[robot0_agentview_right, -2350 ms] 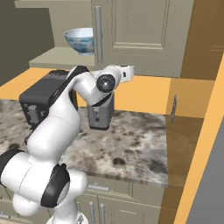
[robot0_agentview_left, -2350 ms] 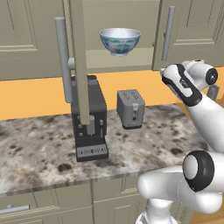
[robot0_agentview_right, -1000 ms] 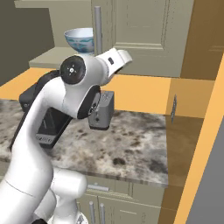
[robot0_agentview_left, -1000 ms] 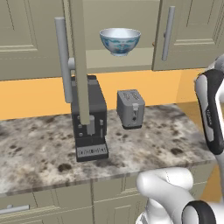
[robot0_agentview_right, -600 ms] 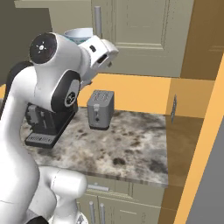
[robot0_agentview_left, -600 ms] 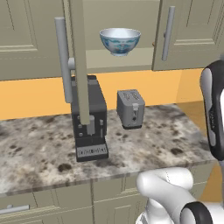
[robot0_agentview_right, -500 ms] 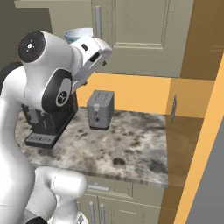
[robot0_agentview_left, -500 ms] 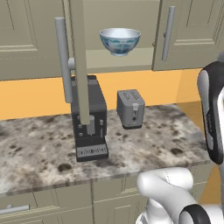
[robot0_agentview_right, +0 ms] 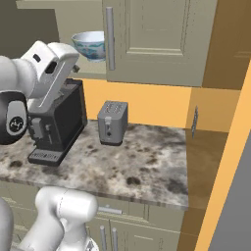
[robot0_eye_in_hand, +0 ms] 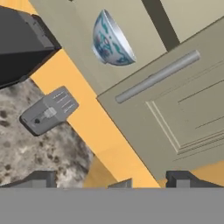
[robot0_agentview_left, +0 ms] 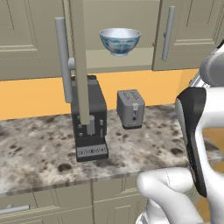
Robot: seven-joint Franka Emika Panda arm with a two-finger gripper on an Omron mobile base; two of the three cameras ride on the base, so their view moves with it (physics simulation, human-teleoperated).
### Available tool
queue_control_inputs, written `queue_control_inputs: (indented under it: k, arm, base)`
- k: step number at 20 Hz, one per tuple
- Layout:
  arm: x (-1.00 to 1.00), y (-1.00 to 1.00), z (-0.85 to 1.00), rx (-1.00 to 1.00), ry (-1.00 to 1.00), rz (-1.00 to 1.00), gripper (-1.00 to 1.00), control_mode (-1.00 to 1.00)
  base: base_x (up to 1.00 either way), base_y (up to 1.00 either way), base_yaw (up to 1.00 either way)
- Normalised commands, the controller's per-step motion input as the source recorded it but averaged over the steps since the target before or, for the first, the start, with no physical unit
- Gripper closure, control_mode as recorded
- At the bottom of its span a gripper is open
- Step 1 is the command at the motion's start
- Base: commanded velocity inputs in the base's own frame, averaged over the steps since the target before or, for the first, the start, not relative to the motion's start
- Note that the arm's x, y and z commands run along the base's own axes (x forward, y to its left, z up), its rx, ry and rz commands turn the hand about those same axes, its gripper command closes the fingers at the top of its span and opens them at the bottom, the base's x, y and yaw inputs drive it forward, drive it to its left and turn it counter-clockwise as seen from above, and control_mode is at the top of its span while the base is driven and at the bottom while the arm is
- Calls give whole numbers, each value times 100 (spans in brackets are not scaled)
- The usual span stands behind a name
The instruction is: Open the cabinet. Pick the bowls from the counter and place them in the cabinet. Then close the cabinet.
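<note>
Gripper point(robot0_eye_in_hand: 109, 177) spread wide, empty, raised off the counter point(robot0_agentview_left: 39, 153). White-and-blue bowl point(robot0_eye_in_hand: 109, 40) sits ahead of it inside the cabinet point(robot0_eye_in_hand: 175, 109), left door swung out, right door shut; toaster point(robot0_eye_in_hand: 49, 109) below the bowl.

a rendered home kitchen: grey-beige raised-panel wall cabinet point(robot0_agentview_left: 183, 35) doors with silver bar handles, a speckled granite counter point(robot0_agentview_left: 39, 153), a black coffee machine point(robot0_agentview_left: 89, 120) and a grey toaster point(robot0_agentview_left: 130, 108) against an orange wall, drawers point(robot0_agentview_left: 43, 208) below.
</note>
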Motion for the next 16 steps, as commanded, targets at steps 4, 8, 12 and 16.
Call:
queue_control_inputs:
  k: [4, 8, 12, 16]
  arm:
    - [-28, 43, 0, -8, -22, 0, -100, -100]
    - [-29, 10, 0, -7, -19, 0, -100, -100]
    - [-27, 14, 0, -7, -9, 0, -100, -100]
    - [-28, 16, 0, -8, -2, 0, -100, -100]
  base:
    - [0, 0, 0]
    - [0, 0, 0]
    - [0, 0, 0]
    - [0, 0, 0]
